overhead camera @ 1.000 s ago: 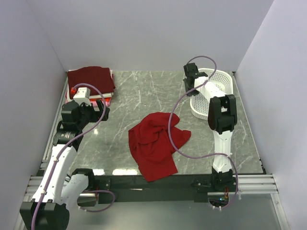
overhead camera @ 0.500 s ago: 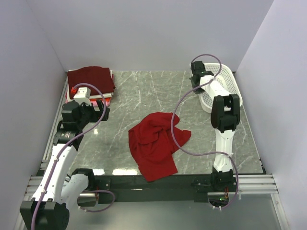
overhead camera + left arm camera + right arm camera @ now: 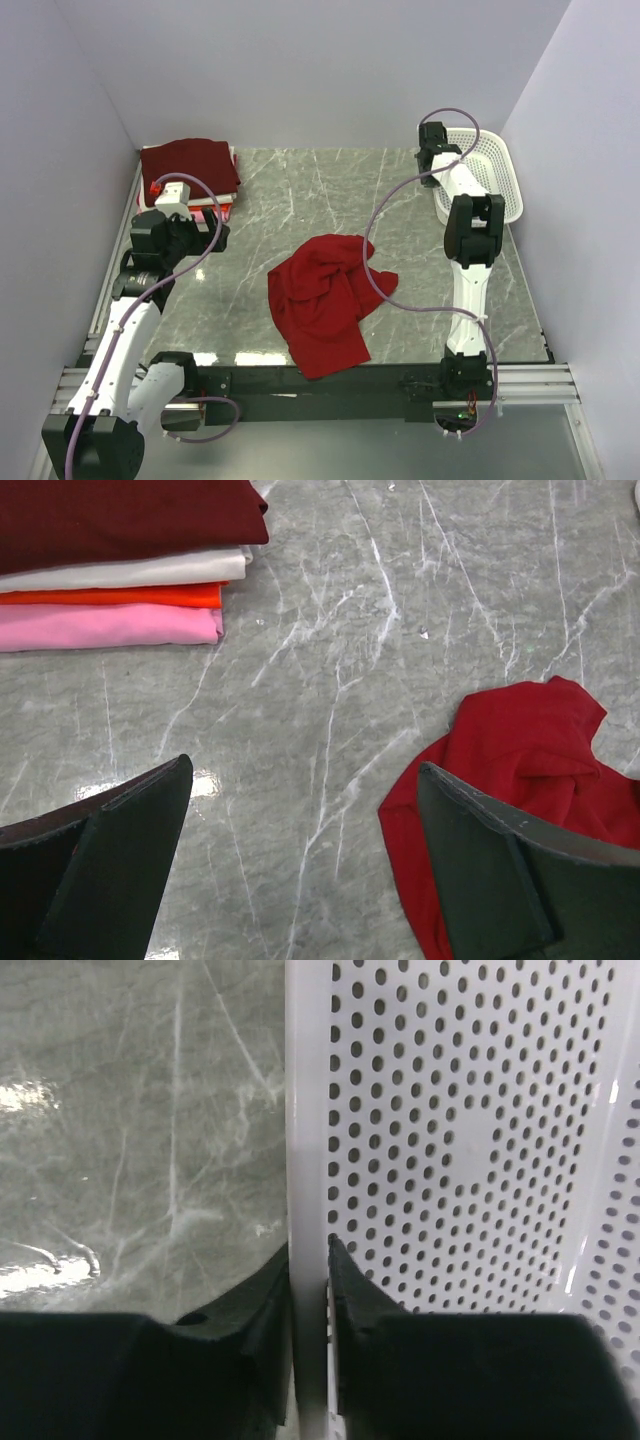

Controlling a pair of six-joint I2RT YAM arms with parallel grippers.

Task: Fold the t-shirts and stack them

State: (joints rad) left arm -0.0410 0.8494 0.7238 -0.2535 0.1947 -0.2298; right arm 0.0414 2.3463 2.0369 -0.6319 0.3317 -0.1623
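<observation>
A bright red t-shirt (image 3: pixel 325 300) lies crumpled in the middle of the marble table; it also shows at the right of the left wrist view (image 3: pixel 530 750). A stack of folded t-shirts (image 3: pixel 190 172), dark maroon on top, sits at the back left; the left wrist view shows its maroon, white, orange-red and pink layers (image 3: pixel 120 590). My left gripper (image 3: pixel 300 860) is open and empty above bare table between stack and red shirt. My right gripper (image 3: pixel 308 1260) is shut on the rim of the white perforated basket (image 3: pixel 470 1140) at the back right (image 3: pixel 485 170).
The basket (image 3: pixel 495 185) stands tilted against the right wall at the table's back right corner. Grey walls close in the table on three sides. A metal rail runs along the near edge (image 3: pixel 320 380).
My right gripper has dragged the basket to the right and farther back, up to the right wall. The left arm and red shirt have not moved.
</observation>
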